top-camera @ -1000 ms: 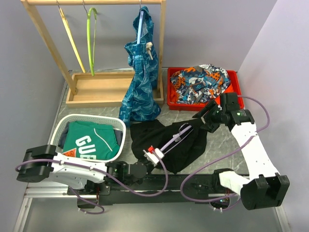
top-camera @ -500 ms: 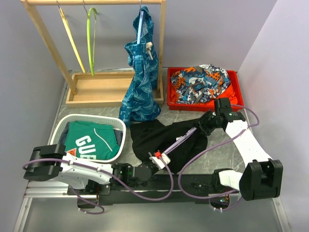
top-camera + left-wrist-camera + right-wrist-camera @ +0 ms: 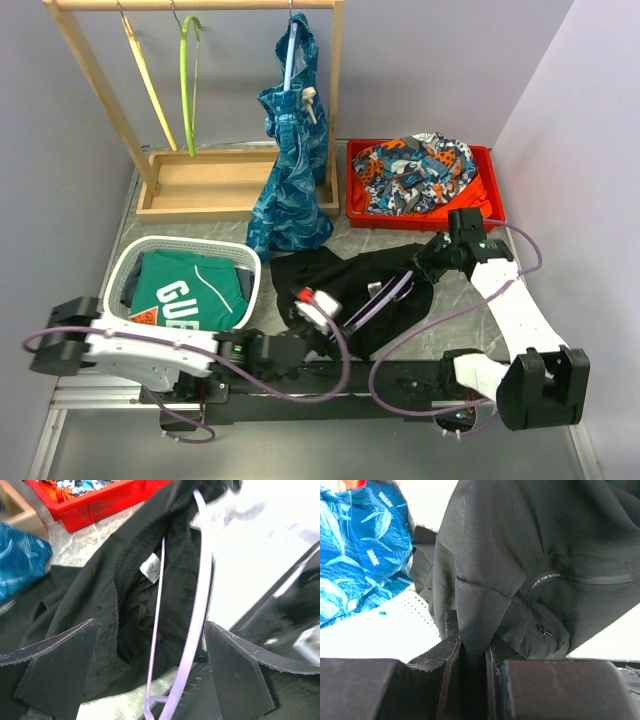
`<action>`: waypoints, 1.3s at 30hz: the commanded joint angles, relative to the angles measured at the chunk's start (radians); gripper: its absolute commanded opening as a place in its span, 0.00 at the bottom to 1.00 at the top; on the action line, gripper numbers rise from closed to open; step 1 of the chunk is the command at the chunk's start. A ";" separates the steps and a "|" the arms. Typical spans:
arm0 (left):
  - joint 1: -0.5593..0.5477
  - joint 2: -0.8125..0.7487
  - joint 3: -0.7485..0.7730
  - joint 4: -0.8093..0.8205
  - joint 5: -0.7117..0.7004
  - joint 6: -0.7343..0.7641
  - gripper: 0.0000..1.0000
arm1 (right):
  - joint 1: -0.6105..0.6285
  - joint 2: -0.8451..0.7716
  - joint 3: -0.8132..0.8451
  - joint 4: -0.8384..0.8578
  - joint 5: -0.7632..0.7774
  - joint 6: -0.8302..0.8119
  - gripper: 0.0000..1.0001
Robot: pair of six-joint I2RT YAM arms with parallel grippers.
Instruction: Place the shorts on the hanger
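Observation:
The black shorts (image 3: 330,282) lie crumpled on the table in front of the arms. The lavender hanger (image 3: 385,292) lies slanted across them, partly inside the fabric. My left gripper (image 3: 318,312) stands open at the hanger's near end. In the left wrist view the hanger (image 3: 197,605) runs between the spread jaws of that gripper (image 3: 150,672), touching neither, with the shorts (image 3: 120,600) behind. My right gripper (image 3: 428,262) sits at the shorts' right edge. Seen from its wrist, this gripper (image 3: 472,652) is shut on a raised fold of the shorts (image 3: 520,555).
A wooden rack (image 3: 200,185) at the back carries a yellow hanger (image 3: 150,85), a lime-green hanger (image 3: 188,80) and a teal patterned garment (image 3: 292,170). A red bin (image 3: 352,200) of patterned clothes stands back right. A white basket (image 3: 125,265) holding a green shirt sits at left.
My left gripper has opened and let go of the hanger, which now lies loose between its jaws. My right gripper has closed on a fold of the shorts.

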State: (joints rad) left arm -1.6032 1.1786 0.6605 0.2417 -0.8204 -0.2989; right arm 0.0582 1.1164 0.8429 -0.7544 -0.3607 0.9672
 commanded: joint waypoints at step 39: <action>0.284 0.346 0.274 -0.642 0.188 -0.571 0.45 | -0.008 -0.254 0.096 0.012 -0.037 -0.030 0.00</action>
State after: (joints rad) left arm -1.3468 1.5749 0.9974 -0.4683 -0.6411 -0.8532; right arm 0.0582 0.8425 0.8314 -0.7612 -0.3717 0.9070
